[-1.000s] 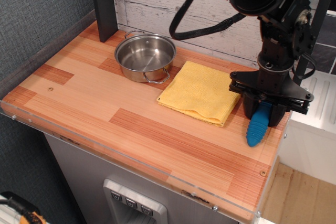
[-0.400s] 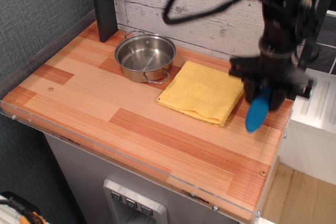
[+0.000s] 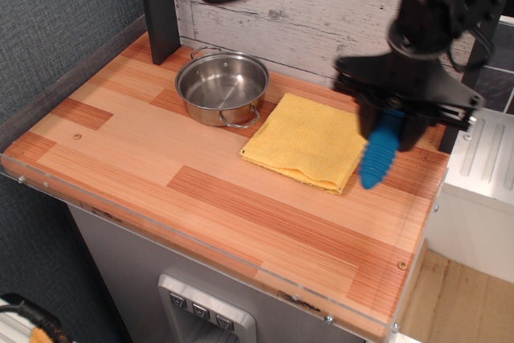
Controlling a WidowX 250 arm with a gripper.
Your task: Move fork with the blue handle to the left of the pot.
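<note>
The fork with the blue handle (image 3: 379, 153) hangs from my gripper (image 3: 391, 124), blue handle pointing down; its tined head is hidden between the fingers. The gripper is shut on it and holds it in the air above the right end of the table, just past the right edge of the yellow cloth. The pot (image 3: 222, 87) is a shiny steel pot with two loop handles. It stands at the back middle-left of the table, far to the left of the gripper.
A folded yellow cloth (image 3: 307, 140) lies between the pot and the gripper. A dark post (image 3: 159, 6) stands behind the pot on the left. A white appliance (image 3: 486, 162) sits beyond the table's right edge. The wooden tabletop (image 3: 144, 150) stretches left of the pot.
The gripper has lifted the fork off the table and moved it up and slightly left, toward the cloth. The pot and cloth have not moved.
</note>
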